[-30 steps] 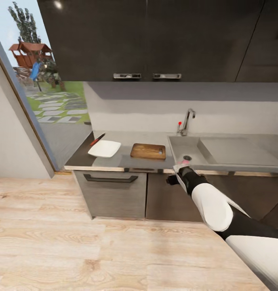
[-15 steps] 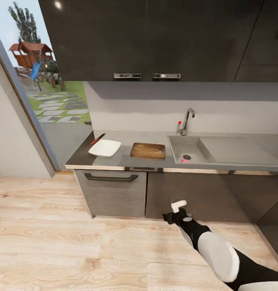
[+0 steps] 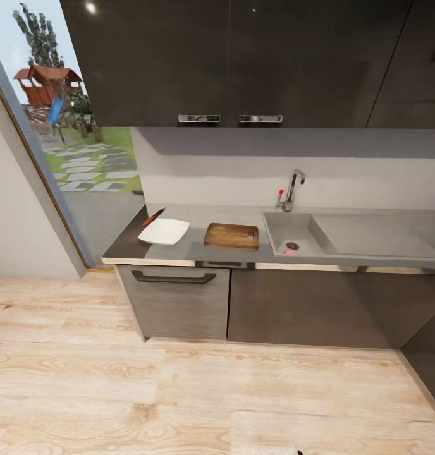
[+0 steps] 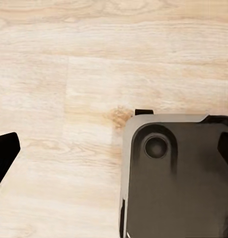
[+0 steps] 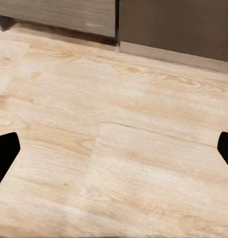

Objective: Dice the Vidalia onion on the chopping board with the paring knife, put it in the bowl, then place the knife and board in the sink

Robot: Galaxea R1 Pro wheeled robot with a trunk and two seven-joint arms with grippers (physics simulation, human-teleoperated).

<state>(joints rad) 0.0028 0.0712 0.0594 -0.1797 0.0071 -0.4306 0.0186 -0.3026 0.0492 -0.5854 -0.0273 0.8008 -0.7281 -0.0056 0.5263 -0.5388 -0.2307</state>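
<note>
In the head view the sink [image 3: 344, 237] is set in the dark countertop [image 3: 198, 251], with its chrome tap [image 3: 293, 189] behind the basin. A small pinkish lump, apparently the onion [image 3: 289, 251], lies beside the round drain. The brown chopping board [image 3: 231, 236] lies left of the basin. Further left stands the white square bowl [image 3: 164, 231], and the red-handled paring knife [image 3: 153, 217] rests behind it. My left gripper [image 4: 115, 151] hangs open over the wooden floor. My right gripper [image 5: 115, 151] is open too and points at the floor in front of the cabinets.
Dark wall cabinets [image 3: 243, 63] hang above the counter. A glass door [image 3: 66, 145] at the left looks onto a garden. Grey cabinet fronts [image 3: 293, 306] stand under the slab. The robot's dark base [image 4: 178, 183] shows in the left wrist view. Light wooden floor [image 3: 179, 392] stretches before the counter.
My right arm, raised at the sink's front edge a second ago, has dropped down and left the head view. The things on the counter have not moved.
</note>
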